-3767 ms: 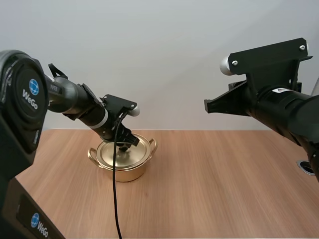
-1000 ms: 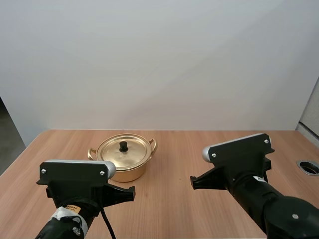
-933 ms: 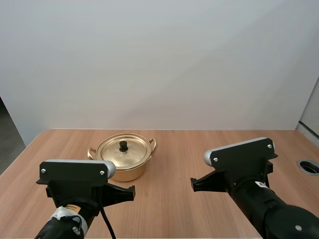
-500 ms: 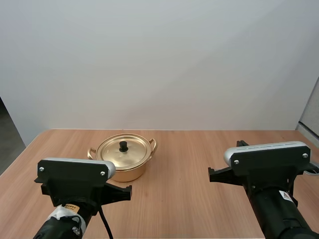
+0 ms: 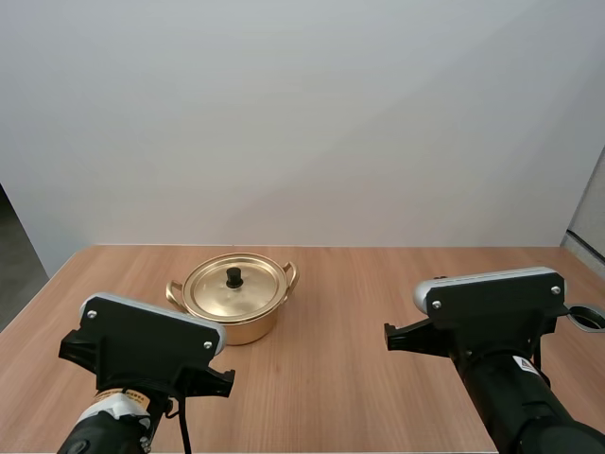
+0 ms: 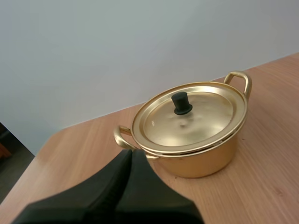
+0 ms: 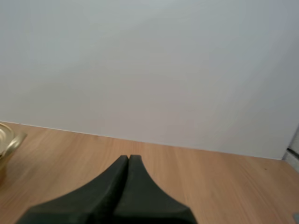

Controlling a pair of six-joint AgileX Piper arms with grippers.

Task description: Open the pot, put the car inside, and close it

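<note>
Table (image 5: 378, 303): light wood, carrying one item of the task. Left arm (image 5: 104, 430) and right arm (image 5: 515, 402) both sit low at the near edge, well apart from that item.

Pot (image 5: 236, 328): gold metal, two loop handles, upright on the left half of the table and nearer the left arm. Lid (image 5: 219, 293): seated flat on the rim, no gap seen in the left wrist view. Knob (image 5: 233, 277): small, black, at the lid's centre. Whether the car lies under the lid cannot be told.

Left gripper (image 6: 131, 153): fingers pressed together into one dark wedge, empty, aimed at the pot. Right gripper (image 7: 128, 157): likewise closed tight on nothing, with one pot handle (image 7: 9, 139) off to its side.

Hazards, as judged:
- The knob is a small target, so an off-centre pinch would likely slip off.
- Coming down on it with fingers together would press on the lid and could skid the pot, which looks thin and light.
- A lid lifted by one edge may drag on the rim and shift the pot.
</note>
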